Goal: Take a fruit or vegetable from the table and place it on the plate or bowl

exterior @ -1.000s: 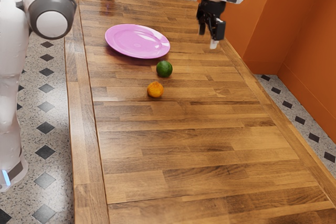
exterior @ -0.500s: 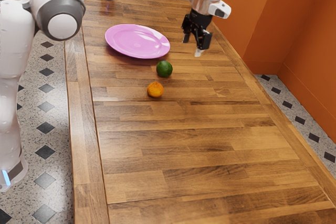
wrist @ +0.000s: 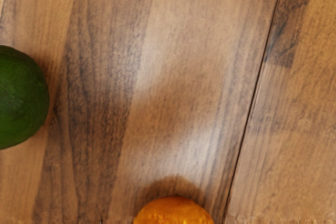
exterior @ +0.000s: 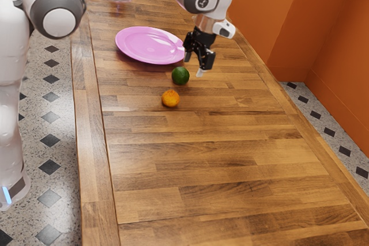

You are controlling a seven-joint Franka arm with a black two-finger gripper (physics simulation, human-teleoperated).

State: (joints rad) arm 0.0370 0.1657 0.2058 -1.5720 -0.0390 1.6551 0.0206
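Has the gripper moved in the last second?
Yes. The gripper has dropped toward the exterior view's left, now beside the plate, near the lime.

- You're looking at a home-style kitchen or dining room.
- Your clues: butcher-block table [exterior: 230, 165], pink plate [exterior: 151, 45], speckled floor tiles [exterior: 52, 205] with black diamonds, orange walls [exterior: 288, 21].

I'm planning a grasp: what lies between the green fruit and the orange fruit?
Just bare table: the green fruit and orange fruit sit apart, as exterior and wrist views both show.
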